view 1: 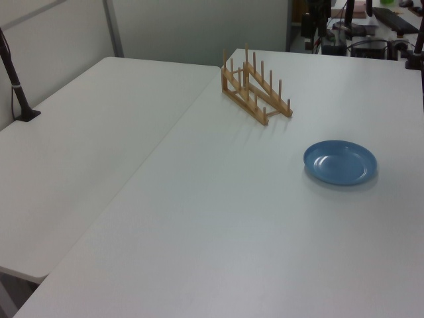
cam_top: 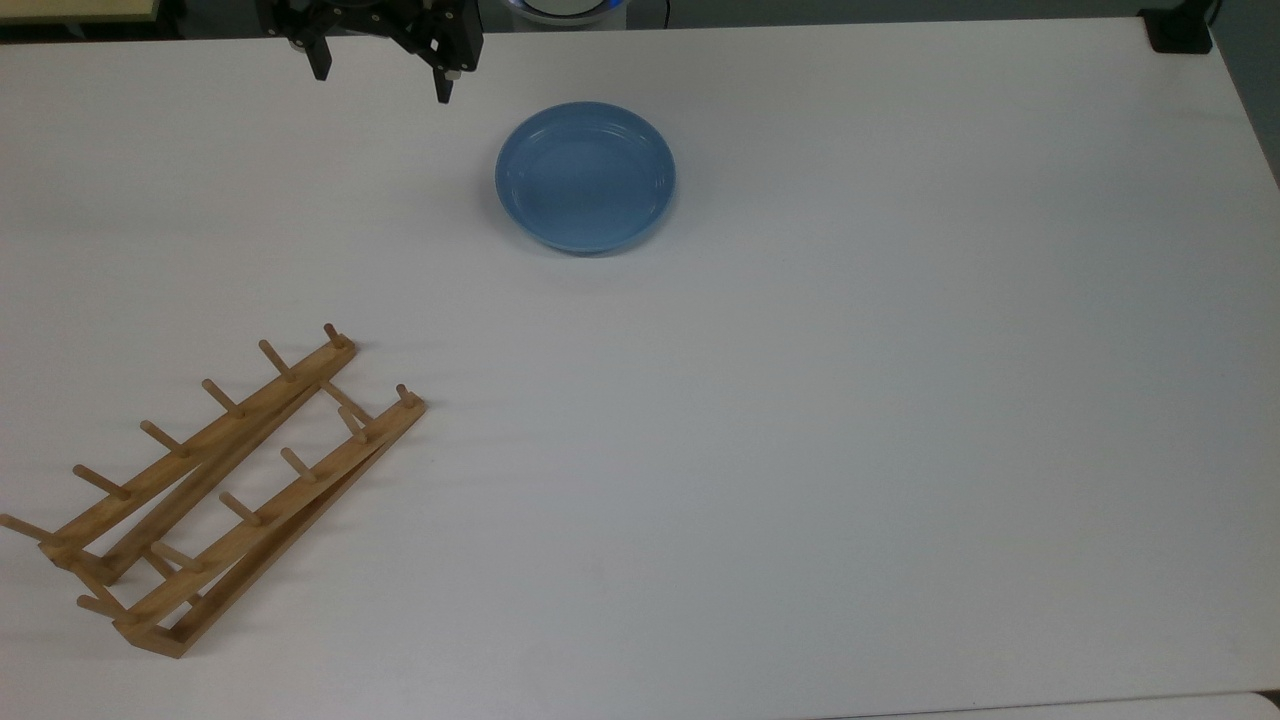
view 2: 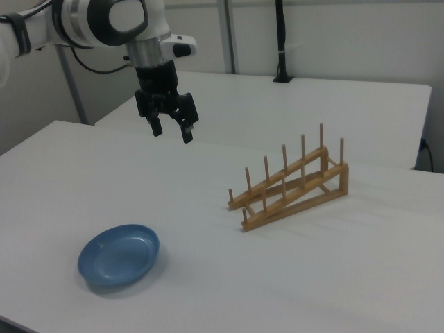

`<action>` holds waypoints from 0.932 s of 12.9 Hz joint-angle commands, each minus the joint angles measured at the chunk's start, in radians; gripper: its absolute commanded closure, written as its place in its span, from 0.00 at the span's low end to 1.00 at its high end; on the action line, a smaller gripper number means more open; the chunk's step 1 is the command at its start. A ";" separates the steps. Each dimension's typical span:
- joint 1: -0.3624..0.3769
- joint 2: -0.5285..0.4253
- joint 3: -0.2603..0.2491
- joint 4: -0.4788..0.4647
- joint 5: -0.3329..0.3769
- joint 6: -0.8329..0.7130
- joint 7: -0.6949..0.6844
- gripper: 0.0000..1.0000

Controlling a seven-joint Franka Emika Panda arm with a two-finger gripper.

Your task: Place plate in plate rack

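A light-blue plate [cam_top: 585, 177] lies flat on the white table, also seen as the plate [view 1: 340, 161] and the plate [view 2: 119, 255]. The wooden plate rack [cam_top: 222, 487] stands apart from it at the top view's lower left; it appears as the rack [view 1: 256, 90] and the rack [view 2: 290, 186] with upright pegs and nothing in it. My gripper [cam_top: 381, 86] hangs open above the table at the top view's upper edge, left of the plate. In the right view the gripper [view 2: 172, 130] is high above the table, between plate and rack, holding nothing.
A second white table [view 1: 79, 146] adjoins at the left view's left, with a black post [view 1: 16, 86] clamped to it. Dark equipment [view 1: 361, 33] sits at the left view's far right. A black clamp [cam_top: 1180, 30] sits on the top view's upper right corner.
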 commanded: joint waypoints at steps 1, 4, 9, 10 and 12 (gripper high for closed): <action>-0.002 -0.021 -0.003 -0.033 0.005 0.033 0.013 0.00; -0.002 -0.019 -0.003 -0.033 0.005 0.033 0.013 0.00; -0.002 -0.019 -0.003 -0.033 0.005 0.033 0.011 0.00; -0.002 -0.019 -0.002 -0.034 0.005 0.033 0.011 0.00; 0.000 -0.019 -0.002 -0.048 0.007 0.032 -0.039 0.00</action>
